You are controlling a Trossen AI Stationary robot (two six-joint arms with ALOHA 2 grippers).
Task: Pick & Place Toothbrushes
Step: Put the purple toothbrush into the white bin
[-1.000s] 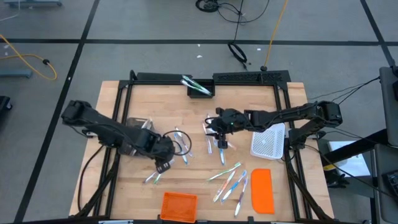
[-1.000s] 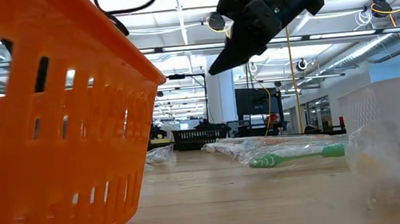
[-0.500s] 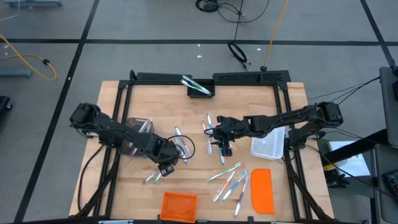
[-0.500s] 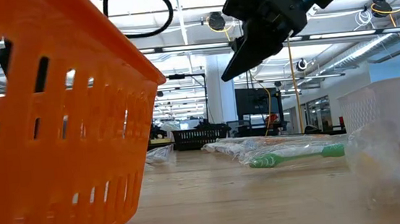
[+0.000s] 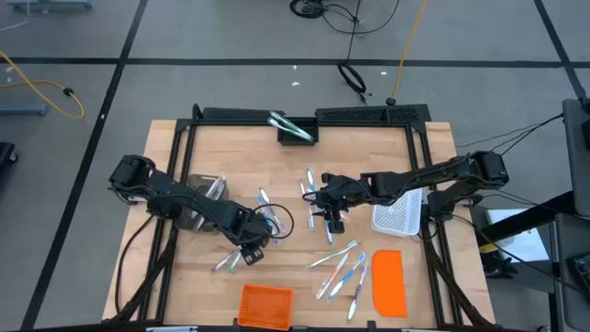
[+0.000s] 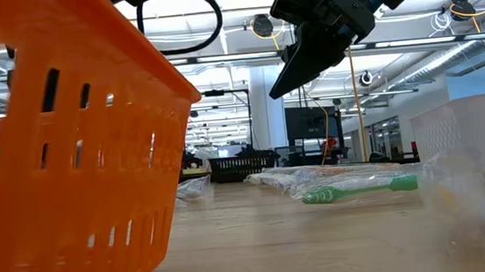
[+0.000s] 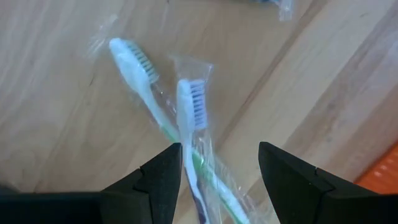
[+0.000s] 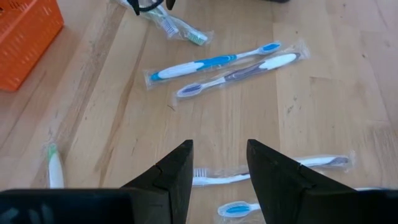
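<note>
The toothbrushes lie scattered over the pale wooden table (image 5: 184, 148), each a thin plastic stick sealed in a clear crinkly wrapper. A loose cluster with blue, green and pink handles (image 5: 341, 269) sits near the front, just left of a flat orange rectangular lid (image 5: 388, 281). A few more lie around the table's middle, and some rest in a small black bin (image 5: 297, 132) at the far edge.

The left gripper (image 5: 251, 249) hangs low over the front-left part of the table, its dark fingers (image 7: 163, 180) spread wide with nothing between them. Directly under it lie two wrapped brushes, crossing each other: a white one with a green handle (image 7: 140, 81) and a white one with bluish bristles (image 7: 191, 109).

The right gripper (image 5: 334, 221) hovers over the middle of the table, jaws partly apart and empty. Beneath it lie a blue-and-white brush (image 8: 208, 63) and a white-and-grey one (image 8: 242, 73), side by side. A white mesh basket (image 5: 398, 210) stands to its right, and an orange slotted basket (image 5: 265, 304) sits at the near edge.
</note>
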